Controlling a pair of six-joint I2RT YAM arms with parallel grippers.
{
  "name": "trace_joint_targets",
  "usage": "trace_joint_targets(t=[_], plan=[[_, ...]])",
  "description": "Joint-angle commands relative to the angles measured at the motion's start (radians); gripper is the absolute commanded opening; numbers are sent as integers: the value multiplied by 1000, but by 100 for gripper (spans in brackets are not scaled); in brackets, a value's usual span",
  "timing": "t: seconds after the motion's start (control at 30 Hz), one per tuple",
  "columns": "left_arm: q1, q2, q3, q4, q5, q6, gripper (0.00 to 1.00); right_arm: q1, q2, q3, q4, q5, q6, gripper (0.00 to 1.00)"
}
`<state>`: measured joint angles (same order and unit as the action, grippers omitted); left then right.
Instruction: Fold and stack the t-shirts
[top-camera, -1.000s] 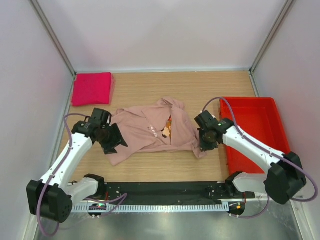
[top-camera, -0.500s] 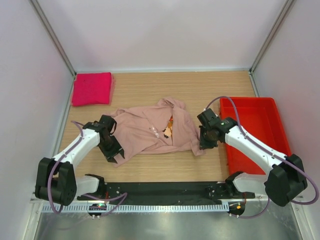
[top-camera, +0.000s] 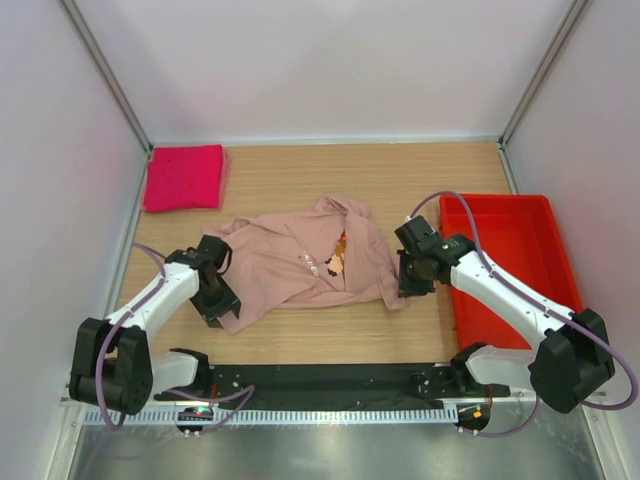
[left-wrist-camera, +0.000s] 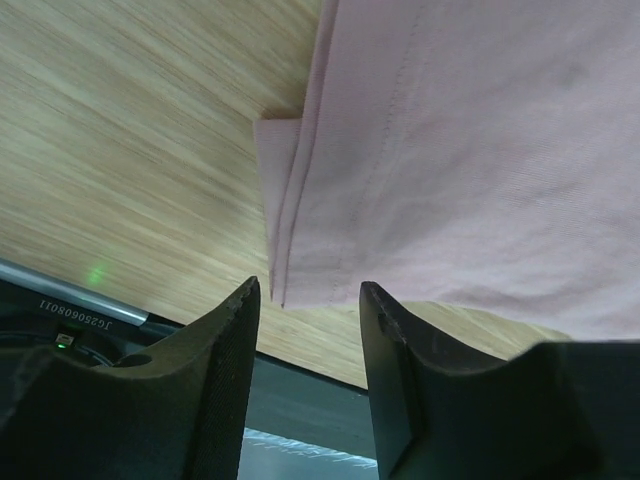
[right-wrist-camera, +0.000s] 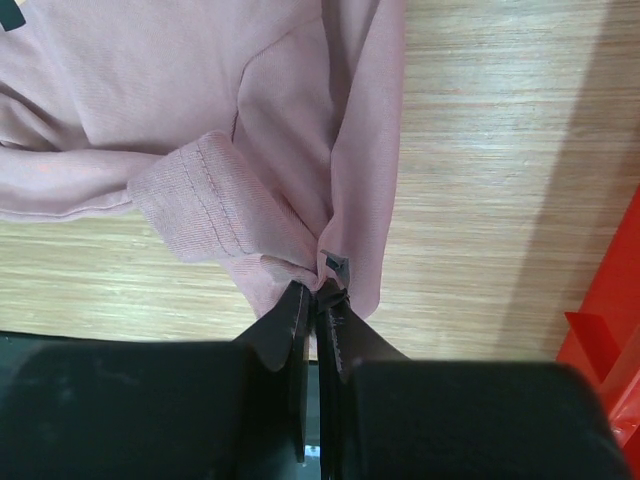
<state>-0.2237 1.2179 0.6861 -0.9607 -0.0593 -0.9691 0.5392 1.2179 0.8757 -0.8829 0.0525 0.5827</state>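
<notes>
The pale dusty pink t-shirt (top-camera: 300, 262) lies crumpled and spread on the wooden table, its orange-brown print facing up near the middle. The bright magenta-pink t-shirt (top-camera: 184, 177) lies folded at the far left corner. My left gripper (top-camera: 222, 304) is open and empty at the pale shirt's near-left hem corner (left-wrist-camera: 285, 215), with the hem just past its fingertips (left-wrist-camera: 240, 300). My right gripper (top-camera: 405, 285) is shut on the pale shirt's right edge (right-wrist-camera: 345, 200), cloth pinched between its fingertips (right-wrist-camera: 296, 300).
A rigid red plastic bin (top-camera: 510, 265) stands at the right, close beside my right arm; its corner shows in the right wrist view (right-wrist-camera: 610, 330). A black strip (top-camera: 330, 380) runs along the table's near edge.
My left gripper has swung down and in from above the shirt's left side to its near-left hem corner. My right gripper has shifted only slightly, still pinching the right edge.
</notes>
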Motion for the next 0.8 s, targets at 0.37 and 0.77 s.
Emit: trace_joint_targets(t=[0.37, 0.77], plan=[[4, 8, -4, 47, 38, -14, 5, -13, -24, 48, 15, -10, -50, 5], [6, -325, 289, -231, -82, 6, 0, -16, -100, 111, -91, 66, -43, 2]])
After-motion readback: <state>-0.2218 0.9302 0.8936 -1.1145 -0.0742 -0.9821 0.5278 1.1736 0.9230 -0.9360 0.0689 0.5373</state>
